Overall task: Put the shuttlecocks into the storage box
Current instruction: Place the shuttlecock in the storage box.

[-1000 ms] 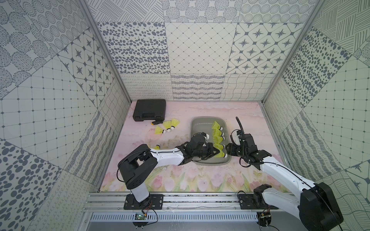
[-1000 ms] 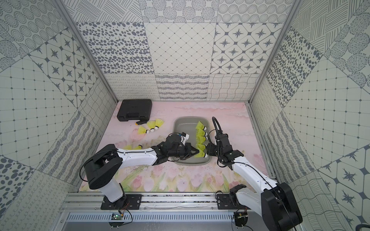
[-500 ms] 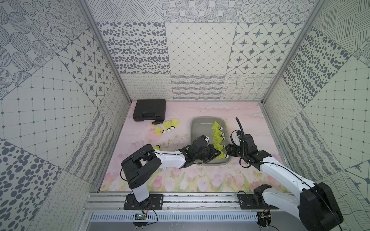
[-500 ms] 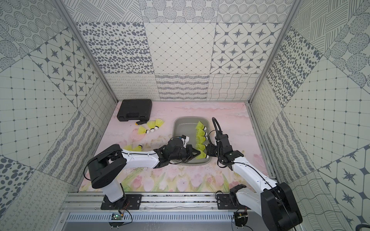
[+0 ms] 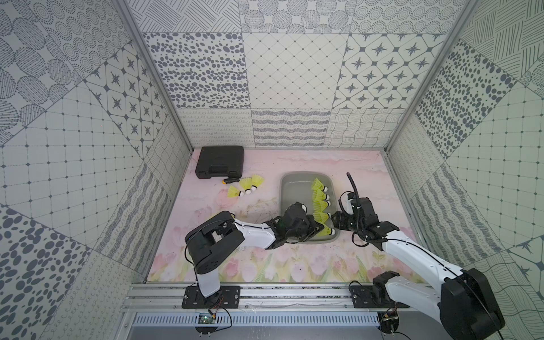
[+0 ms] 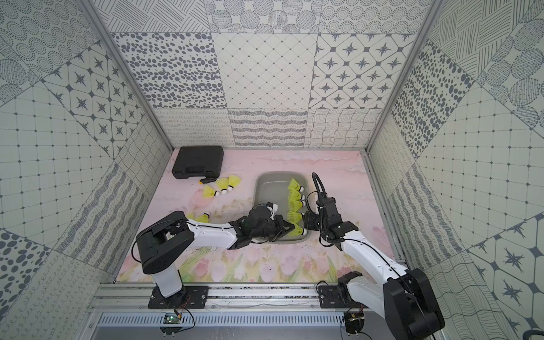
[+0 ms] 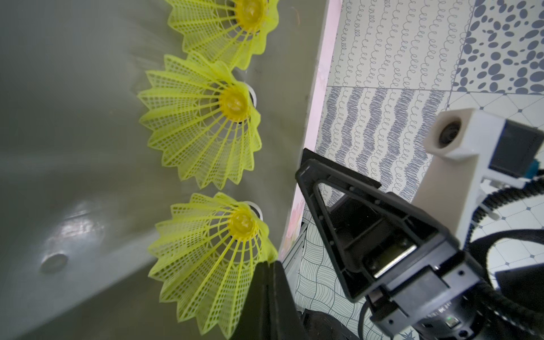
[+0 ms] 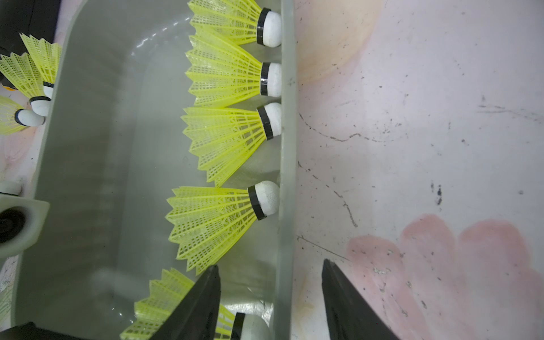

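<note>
**Desk:** Where is the storage box [image 5: 294, 176]?

**Photographer:** On the pink floral table [image 5: 294, 265], between the two arms. A row of five shuttlecocks [image 5: 321, 205] lies inside it, white tips against the wall nearest the right arm.

**Desk:** And the grippers?

**Photographer:** The left gripper [image 7: 269, 265] reaches into the box. Its fingers are pressed together on the skirt rim of the end shuttlecock [image 7: 212, 259], the one closest to the robot's base. The right gripper [image 8: 270, 263] stands partly open and holds nothing, with one finger inside the box wall and the other outside, over the table.

**Desk:** Any outside the box?

**Photographer:** Three loose shuttlecocks [image 5: 245, 185] cluster beside the black case [image 5: 220, 161] and a screwdriver [image 5: 231, 180]. A fourth shuttlecock [image 6: 203, 217] lies by the left arm's elbow.
</note>
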